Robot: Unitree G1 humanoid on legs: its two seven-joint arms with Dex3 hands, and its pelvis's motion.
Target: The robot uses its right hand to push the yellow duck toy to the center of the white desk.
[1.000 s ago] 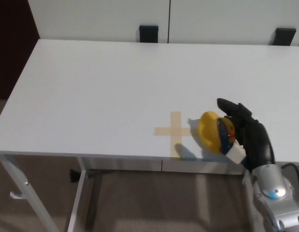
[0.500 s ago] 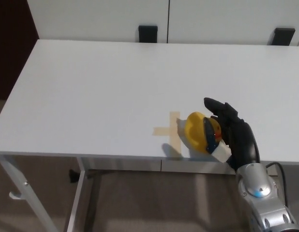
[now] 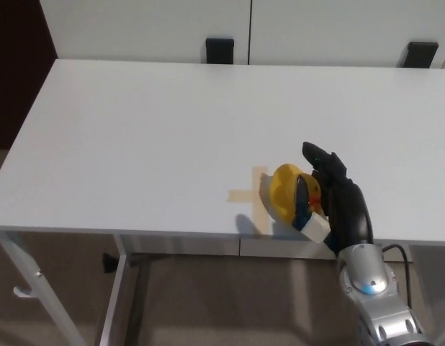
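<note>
Duck toy (image 3: 289, 192), yellow with an orange-red beak on the side facing the hand, is sitting on the white desk (image 3: 150, 137) right against the left side of the right hand (image 3: 336, 198), partly overlapping the tan tape cross (image 3: 253, 193) just beyond it. Reaching up from the near desk edge on a silver forearm (image 3: 374, 303), that hand is standing edge-on with its black fingers (image 3: 320, 160) stretched forward and released, gripping nothing and pressing sideways against the toy.
</note>
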